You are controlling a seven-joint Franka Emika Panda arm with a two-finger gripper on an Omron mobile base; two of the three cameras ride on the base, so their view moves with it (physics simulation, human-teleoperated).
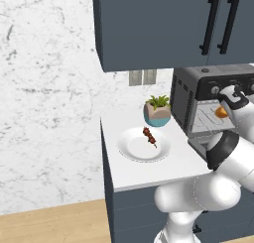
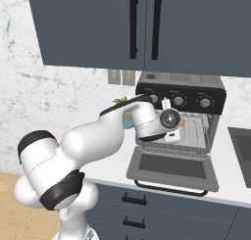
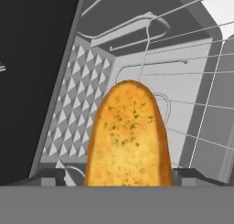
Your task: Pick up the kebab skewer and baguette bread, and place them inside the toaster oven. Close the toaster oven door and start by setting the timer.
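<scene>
Gripper (image 2: pixel 177 129) inside the open oven (image 2: pixel 184 94) mouth, bread (image 3: pixel 128 136) between its fingertips — can't tell if jaws grip or have let go. Skewer (image 1: pixel 149 136) on the plate (image 1: pixel 130 147), door (image 2: pixel 171 169) down flat.

1. Golden-orange oblong baguette bread (image 3: pixel 128 136): rough, matt crust flecked with green herbs.
2. Boxy dark grey toaster oven (image 2: pixel 180 94): dull metal casing, thin bare wire rack (image 3: pixel 192 109) inside.
3. Drop-down toaster oven door (image 2: pixel 172 170): grey frame, smooth glass pane.
4. Round white plate (image 1: pixel 134 147): smooth, glossy, like ceramic.
5. White countertop (image 1: pixel 149 170): smooth, matt.
6. White marbled wall (image 1: pixel 49 88): polished stone look, grey-veined.
7. Dark blue wall cabinets (image 2: pixel 98 28): flat matt finish.
</scene>
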